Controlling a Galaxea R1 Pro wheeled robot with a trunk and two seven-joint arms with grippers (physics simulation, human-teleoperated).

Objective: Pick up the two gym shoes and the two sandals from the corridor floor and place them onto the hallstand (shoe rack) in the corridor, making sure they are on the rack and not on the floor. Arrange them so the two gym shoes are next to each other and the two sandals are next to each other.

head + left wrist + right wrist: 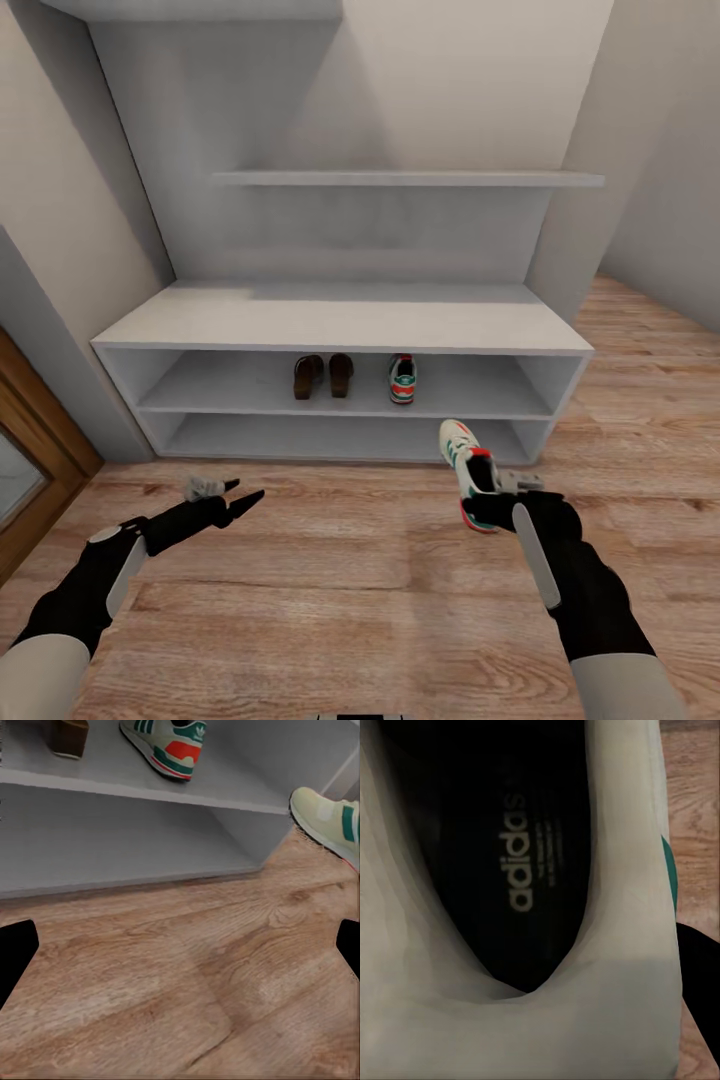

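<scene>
The right claw [490,500] pinches one gym shoe [466,462] by its heel above the corridor floor [330,580] before the hallstand [340,325], whose upper shelf holds both sandals [323,376] and the other gym shoe [402,379], while the left claw [240,495] hangs spread and empty.

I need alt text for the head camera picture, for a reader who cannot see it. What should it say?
The right gripper holds a white and green gym shoe above the wood floor, in front of a grey shoe rack. On the rack's upper shelf stand two brown sandals side by side and another gym shoe. The left gripper is open and empty.
</scene>
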